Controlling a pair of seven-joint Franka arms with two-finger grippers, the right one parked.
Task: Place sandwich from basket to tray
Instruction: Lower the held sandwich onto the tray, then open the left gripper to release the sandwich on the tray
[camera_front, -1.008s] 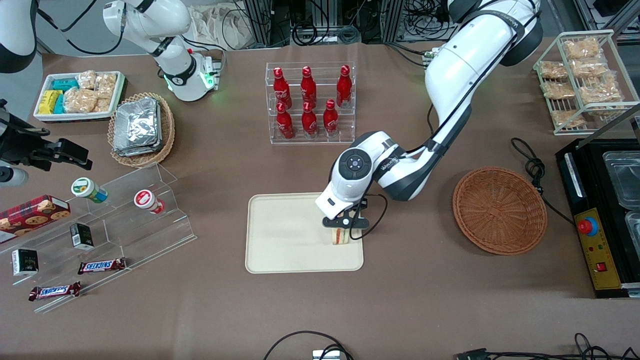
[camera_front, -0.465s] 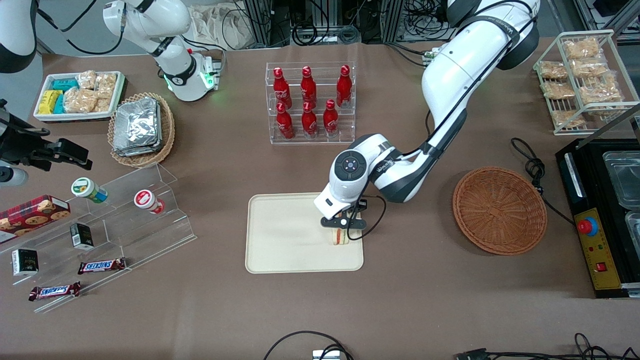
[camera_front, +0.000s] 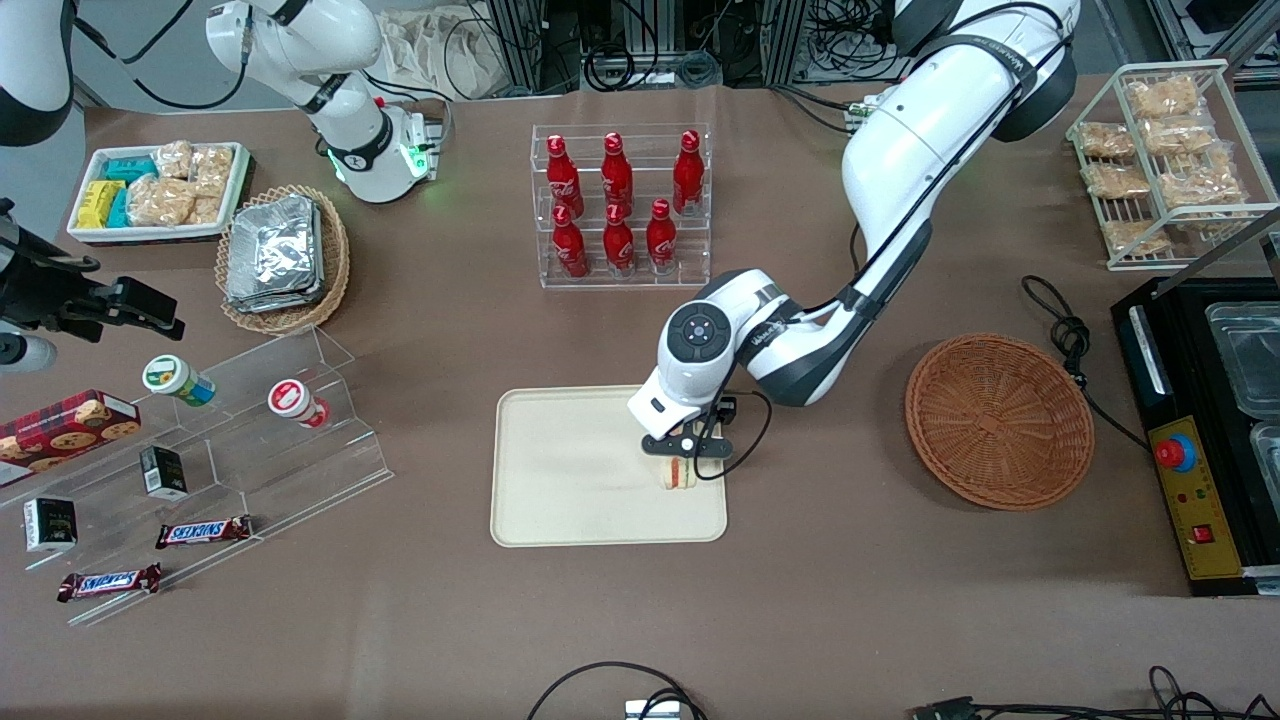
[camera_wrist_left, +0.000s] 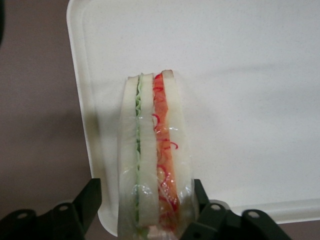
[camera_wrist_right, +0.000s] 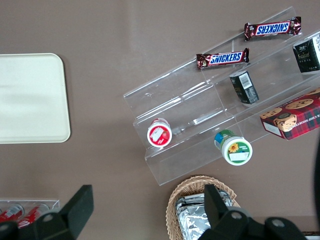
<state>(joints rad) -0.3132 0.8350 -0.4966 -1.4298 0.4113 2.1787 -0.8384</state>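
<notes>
cream plastic is showing under the sandwich, which is standing on its edge on the tray, in the tray's right half, at about 2 to 3 o'clock from the tray's middle. the hand is hanging directly over it with its fingers spread apart, one on each side of the bread and not pressing it. in the left wrist view the green filling is lying against one slice and the red-orange against the other, under clear wrap. the brown woven basket is sitting well apart at 3 o'clock from the tray, with nothing in it. a rack of red bottles is standing at 12 o'clock.
</notes>
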